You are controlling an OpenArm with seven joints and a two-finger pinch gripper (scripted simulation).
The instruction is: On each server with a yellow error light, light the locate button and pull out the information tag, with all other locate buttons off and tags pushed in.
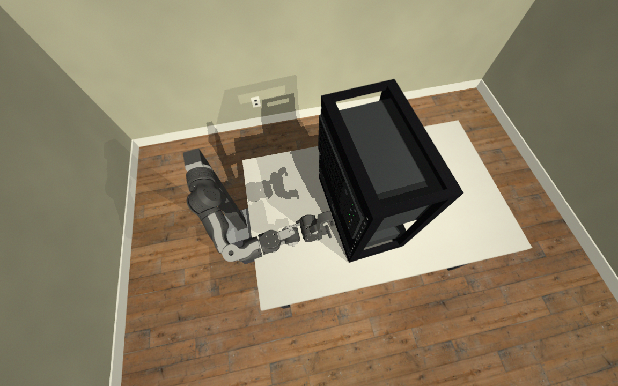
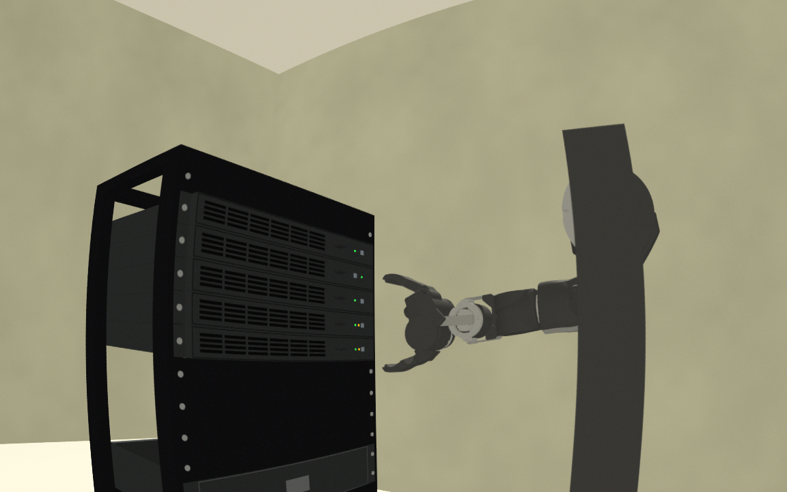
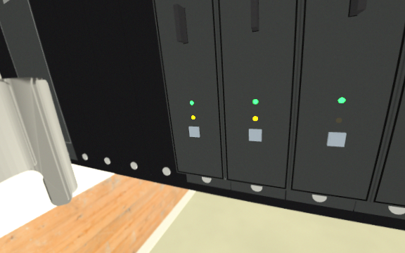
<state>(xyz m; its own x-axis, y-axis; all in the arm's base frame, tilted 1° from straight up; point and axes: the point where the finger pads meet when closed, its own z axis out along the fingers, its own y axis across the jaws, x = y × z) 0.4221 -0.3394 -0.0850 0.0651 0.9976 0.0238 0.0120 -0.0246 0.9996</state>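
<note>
A black rack (image 1: 438,179) (image 2: 166,379) (image 3: 111,88) holds five stacked servers. The two lowest, the bottom server (image 2: 261,346) (image 3: 195,70) and the one above it (image 2: 261,318) (image 3: 259,70), show yellow error lights (image 3: 193,117) (image 3: 255,118). Their locate buttons (image 3: 194,131) (image 3: 255,135) are grey and unlit. The third server (image 3: 336,70) shows only a green light (image 3: 342,100), and its button (image 3: 336,139) is unlit. The information tags (image 3: 180,24) (image 3: 254,15) look pushed in. My gripper (image 1: 329,226) (image 2: 387,322) is open and empty, a short way in front of the rack's right side, level with the lower servers. One finger (image 3: 30,133) shows in the wrist view.
The rack stands on a white table (image 1: 469,215) over a wooden floor (image 1: 350,335). The arm's dark base column (image 2: 604,305) stands right of the rack. Walls close the room at the back and sides. A lower unit (image 2: 274,474) sits at the rack's foot.
</note>
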